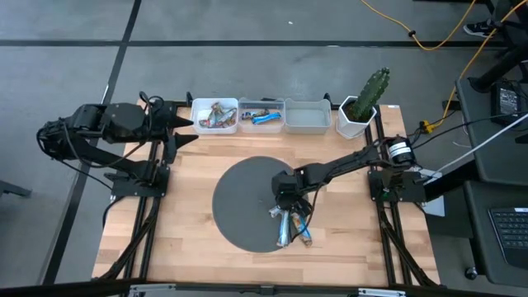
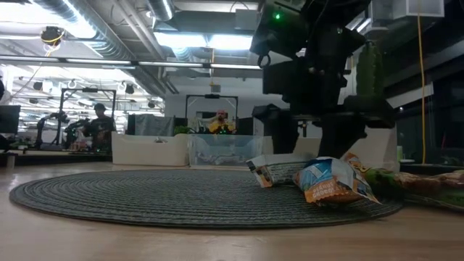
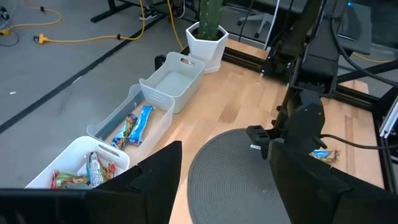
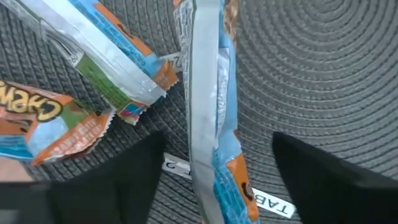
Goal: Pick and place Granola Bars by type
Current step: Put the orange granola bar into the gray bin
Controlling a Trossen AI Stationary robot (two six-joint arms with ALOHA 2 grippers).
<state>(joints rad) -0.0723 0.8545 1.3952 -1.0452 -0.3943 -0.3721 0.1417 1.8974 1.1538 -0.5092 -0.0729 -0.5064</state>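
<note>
A small heap of granola bars [image 1: 290, 224] lies on the round grey mat [image 1: 239, 198]. In the right wrist view it shows as a blue-and-orange bar [image 4: 211, 112], a silver-green bar [image 4: 102, 59] and another orange-and-blue bar [image 4: 43, 124]. My right gripper [image 1: 285, 198] is open just above the heap. Its fingers stand on either side of the blue-and-orange bar without touching it. The gripper also shows in the low view [image 2: 319, 127] over the bars [image 2: 330, 181]. My left gripper [image 1: 183, 125] is open and empty at the far left, beside the bins.
Three white bins stand along the far edge. The left one [image 1: 214, 115] holds red-orange bars, the middle one [image 1: 261, 114] holds blue bars, and nothing shows in the right one [image 1: 308, 116]. A cactus in a white pot [image 1: 363, 107] stands to their right.
</note>
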